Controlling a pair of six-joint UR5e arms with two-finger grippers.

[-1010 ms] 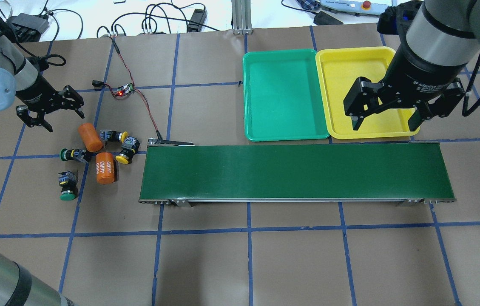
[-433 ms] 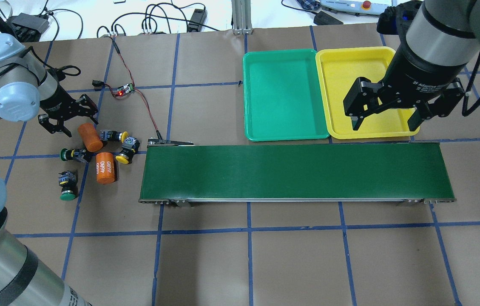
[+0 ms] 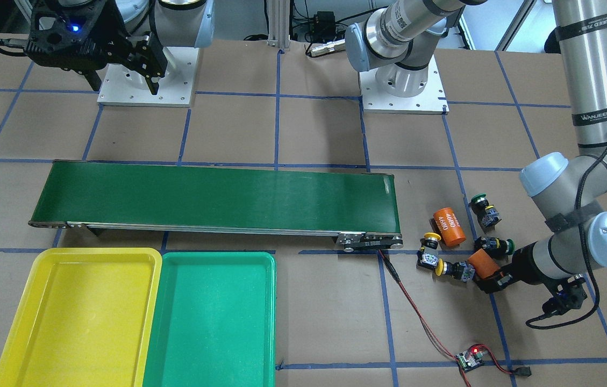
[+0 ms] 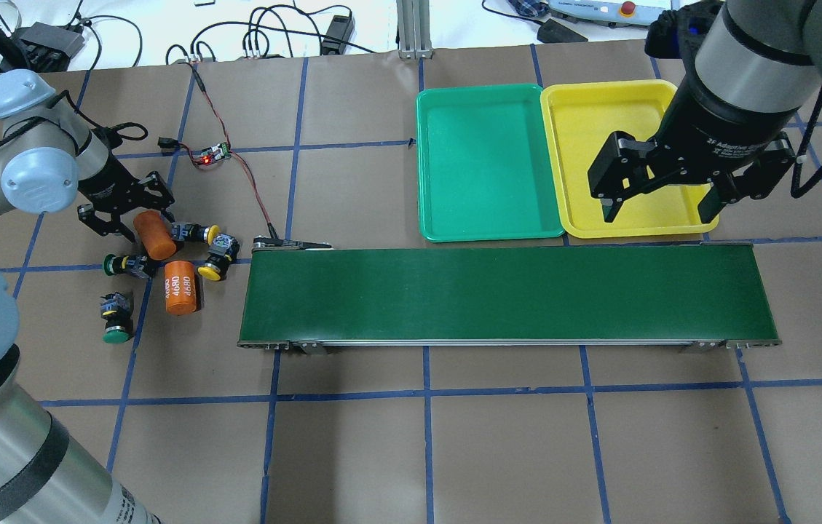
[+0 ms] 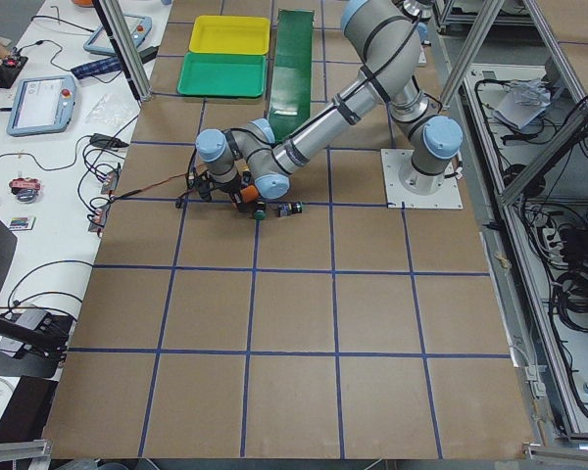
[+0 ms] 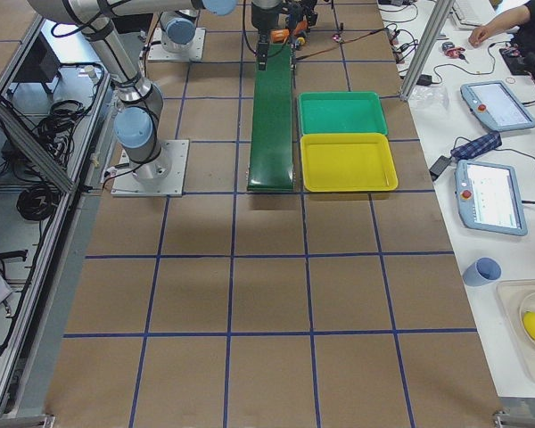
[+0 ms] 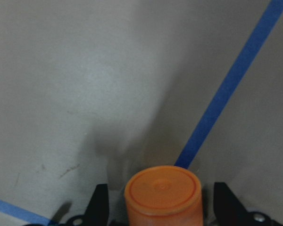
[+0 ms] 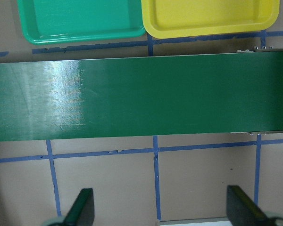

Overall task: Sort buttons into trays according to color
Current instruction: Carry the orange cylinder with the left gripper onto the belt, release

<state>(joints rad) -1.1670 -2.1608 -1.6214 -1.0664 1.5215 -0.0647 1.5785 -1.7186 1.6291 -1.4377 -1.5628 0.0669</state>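
— Buttons, the four small yellow- and green-capped push-buttons, where are they?
— Lying on the brown table just beside the left gripper. Its fingers are spread around a plain orange plastic cylinder.
— And the right gripper?
— Spread wide and holding nothing, high above the bare table, across the green belt from the bright yellow plastic tray. The green plastic tray sits beside that.

My left pincer: fingers spread astride an orange cylinder, a thin gap on either side. In my way: yellow button just beside the cylinder's far end, green button just beside its near end, second cylinder near. Free for me: bare table on my outer side.
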